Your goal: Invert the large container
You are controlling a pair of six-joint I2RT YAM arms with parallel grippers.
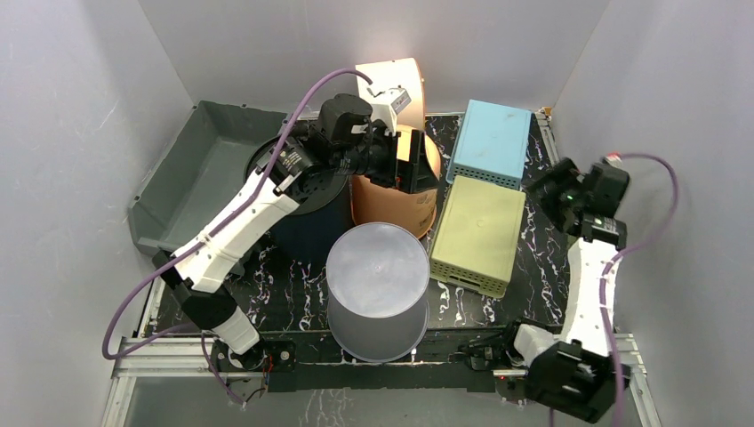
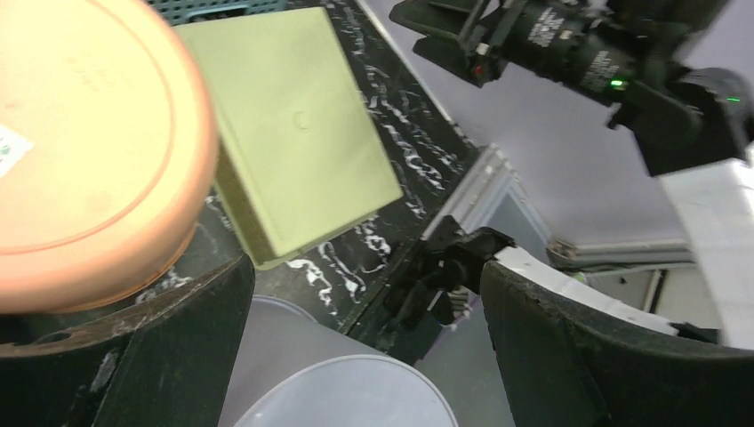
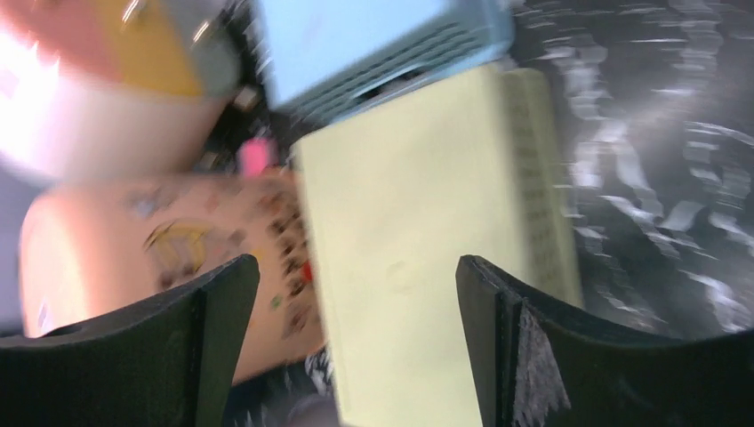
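Note:
A large pale grey container [image 1: 378, 276] stands at the front middle of the mat with its flat closed end up; its edge shows in the left wrist view [image 2: 356, 396]. An orange container [image 1: 391, 209] stands behind it, its ringed flat end showing in the left wrist view [image 2: 80, 151] and its printed side in the right wrist view [image 3: 160, 249]. My left gripper [image 1: 416, 165] hovers over the orange container's right edge, open and empty [image 2: 369, 302]. My right gripper [image 1: 544, 191] is open and empty [image 3: 356, 294], facing the green box [image 3: 427, 231].
A green box [image 1: 478, 233] and a blue box [image 1: 491, 140] lie right of the containers. A dark navy container [image 1: 307, 218] stands under my left arm. A grey bin [image 1: 191, 178] sits at the left. A pale orange round container is by the back wall.

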